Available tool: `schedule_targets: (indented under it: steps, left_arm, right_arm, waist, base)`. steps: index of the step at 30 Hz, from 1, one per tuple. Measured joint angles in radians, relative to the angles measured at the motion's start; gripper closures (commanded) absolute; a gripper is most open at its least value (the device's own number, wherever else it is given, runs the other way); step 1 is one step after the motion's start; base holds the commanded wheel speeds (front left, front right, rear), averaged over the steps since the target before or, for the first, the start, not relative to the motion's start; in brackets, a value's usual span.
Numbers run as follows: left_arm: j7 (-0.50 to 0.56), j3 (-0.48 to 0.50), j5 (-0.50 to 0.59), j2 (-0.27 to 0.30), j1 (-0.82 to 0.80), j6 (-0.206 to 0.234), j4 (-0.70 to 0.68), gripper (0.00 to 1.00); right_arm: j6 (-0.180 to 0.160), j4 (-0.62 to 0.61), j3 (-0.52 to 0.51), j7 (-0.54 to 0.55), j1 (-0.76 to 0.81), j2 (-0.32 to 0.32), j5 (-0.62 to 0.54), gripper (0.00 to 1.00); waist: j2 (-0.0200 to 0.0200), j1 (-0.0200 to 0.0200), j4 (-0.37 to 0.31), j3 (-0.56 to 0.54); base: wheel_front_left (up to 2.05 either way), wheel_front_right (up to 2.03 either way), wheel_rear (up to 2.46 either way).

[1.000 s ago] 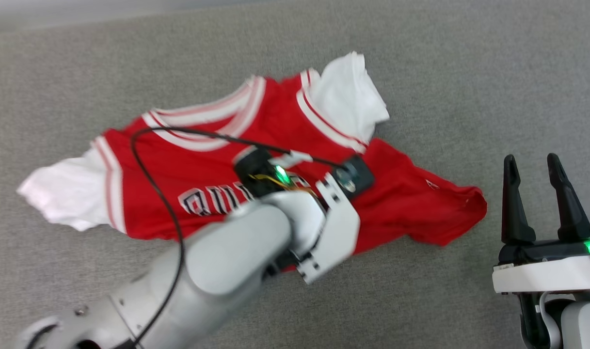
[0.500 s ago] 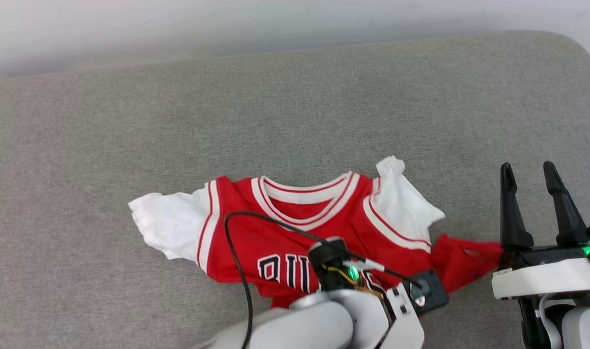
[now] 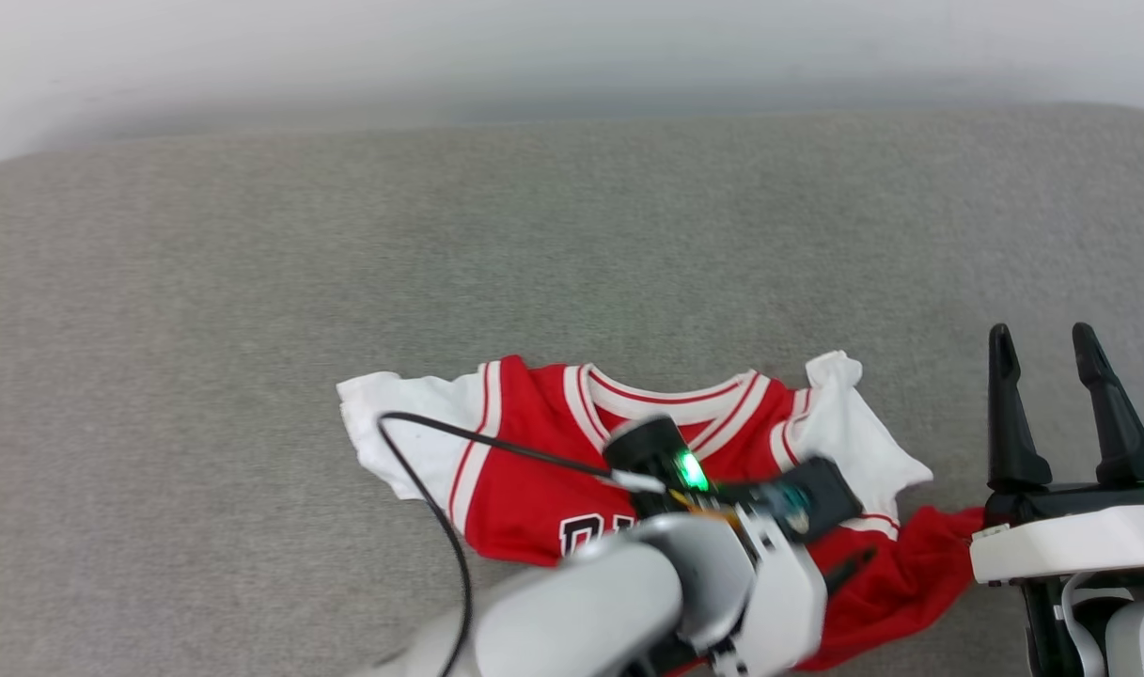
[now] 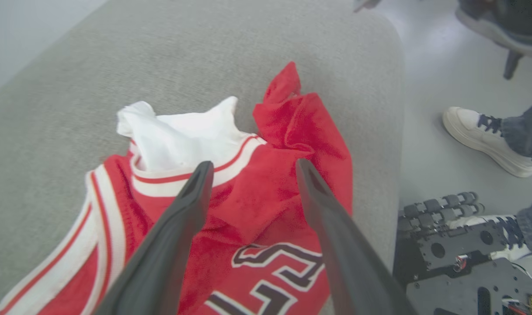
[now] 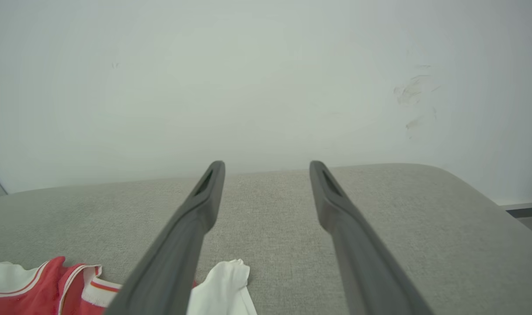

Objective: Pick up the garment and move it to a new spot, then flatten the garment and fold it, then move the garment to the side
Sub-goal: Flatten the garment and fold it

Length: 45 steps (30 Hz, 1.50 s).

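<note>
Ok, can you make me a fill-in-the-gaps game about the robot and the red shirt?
1. The garment lies on a ____ cushion.
2. Its sleeves are ____.
3. The left gripper over it has its fingers ____.
4. The right gripper holds ____.
Missing words: grey; white; open; nothing.

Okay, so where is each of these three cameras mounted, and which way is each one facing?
Head view: on the head, facing forward and down at the garment on the cushion; left forearm and right gripper show.
Left wrist view: on the left wrist, facing along the open left gripper at the garment; a person's shoe beyond.
Right wrist view: on the right wrist, facing across the cushion to the wall, between its open fingers.
Shared: the white sleeve.
</note>
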Motion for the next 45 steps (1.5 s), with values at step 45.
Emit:
schedule_targets:
  steps: [45]
  left_arm:
    - [-0.347,0.536,-0.086,0.539,0.332,0.238,-0.305,0.0]
  right_arm:
    - [0.0,-0.062,-0.002,0.009,0.062,0.004,0.021,0.0]
  waist:
    - [0.0,0.0,0.148,-0.045]
  base:
    - [0.0,0.0,0.0]
